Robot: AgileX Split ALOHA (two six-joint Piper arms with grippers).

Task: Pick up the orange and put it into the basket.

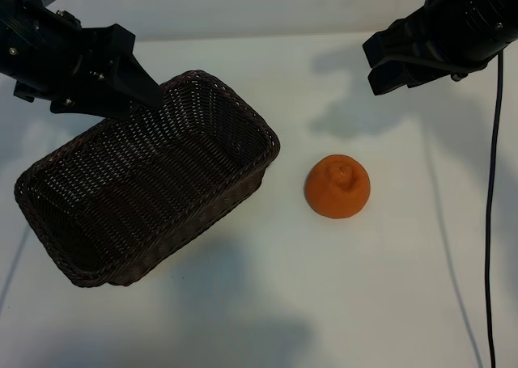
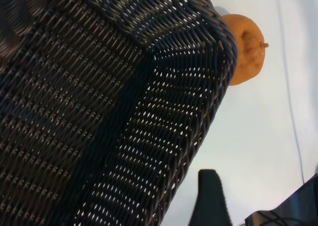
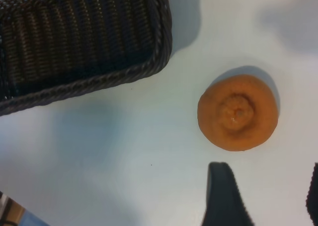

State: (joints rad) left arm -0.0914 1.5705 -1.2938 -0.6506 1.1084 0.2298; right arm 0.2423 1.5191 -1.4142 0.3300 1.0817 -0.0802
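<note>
Orange and lumpy, the orange (image 1: 337, 188) sat on the white counter (image 1: 340, 303) with its puckered knob pointing up. It was just to the right of the basket (image 1: 146, 182), close to it but not touching. Nothing was holding the orange.

The basket was dark brown wicker with a braided rim. It lay at a slant on the left side of the counter, and nothing could be seen inside it.

The left tool (image 1: 121, 81) was over the back long side of the basket, by the rim. In the left wrist view one dark fingertip (image 2: 209, 198) showed beside the basket wall, with the counter under it. The left tool was released and held nothing.

The right tool (image 1: 388, 61) hung at the far right, above the counter and farther back than the orange. In the right wrist view a dark fingertip (image 3: 223, 196) showed near the orange, not touching it. Its two fingers stood apart with nothing between them, so it was released too.

A thin black cable (image 1: 490, 222) ran down the right side of the counter.

No words, brands or labels could be read on anything. The counter was plain, white and smooth, with soft grey shadows from the arms and the basket. Only a strip of pale grey wall past the counter could be seen.
</note>
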